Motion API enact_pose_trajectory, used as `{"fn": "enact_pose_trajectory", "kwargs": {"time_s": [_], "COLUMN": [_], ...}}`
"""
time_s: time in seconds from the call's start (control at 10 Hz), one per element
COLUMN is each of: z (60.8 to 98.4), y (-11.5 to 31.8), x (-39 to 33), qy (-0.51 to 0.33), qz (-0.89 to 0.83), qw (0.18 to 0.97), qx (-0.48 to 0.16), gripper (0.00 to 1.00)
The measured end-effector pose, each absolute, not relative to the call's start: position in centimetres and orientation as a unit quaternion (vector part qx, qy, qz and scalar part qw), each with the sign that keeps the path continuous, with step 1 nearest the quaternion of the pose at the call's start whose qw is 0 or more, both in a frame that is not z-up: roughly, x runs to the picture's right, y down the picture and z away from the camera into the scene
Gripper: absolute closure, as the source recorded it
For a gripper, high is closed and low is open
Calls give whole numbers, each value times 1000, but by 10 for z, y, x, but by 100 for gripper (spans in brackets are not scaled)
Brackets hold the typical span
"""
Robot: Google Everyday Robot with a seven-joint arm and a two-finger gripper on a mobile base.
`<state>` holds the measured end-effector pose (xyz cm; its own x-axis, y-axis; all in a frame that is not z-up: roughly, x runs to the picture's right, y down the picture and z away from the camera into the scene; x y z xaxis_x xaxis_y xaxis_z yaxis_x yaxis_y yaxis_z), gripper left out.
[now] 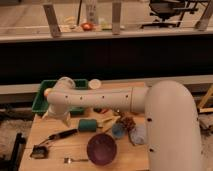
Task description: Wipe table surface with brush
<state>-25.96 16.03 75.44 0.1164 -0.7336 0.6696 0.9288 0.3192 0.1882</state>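
The table surface [65, 147] is a light-brown wooden top in the lower part of the camera view. The brush [62, 135] lies flat on it at the front left, its black handle slanting up to the right and its dark head [38, 150] near the left edge. My white arm reaches in from the right across the table. My gripper [61, 118] hangs at the arm's left end, just above and behind the brush handle, in front of the green tray. It is not touching the brush.
A green tray [40, 100] stands at the back left. A teal block [87, 125] lies right of the gripper. A purple bowl [101, 148] and a small silver utensil [75, 160] lie at the front. Cloth and small items [131, 131] lie under my arm.
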Motion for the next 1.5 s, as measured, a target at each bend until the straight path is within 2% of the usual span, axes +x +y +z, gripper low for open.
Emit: {"fn": "enact_pose_trajectory", "kwargs": {"time_s": [0.9, 1.5], "z": [773, 790], "y": [212, 229], "x": [-262, -272], "qy": [-346, -347], "qz": [-410, -409], "qw": [814, 805], "qx": [-221, -253], "gripper": [20, 20]}}
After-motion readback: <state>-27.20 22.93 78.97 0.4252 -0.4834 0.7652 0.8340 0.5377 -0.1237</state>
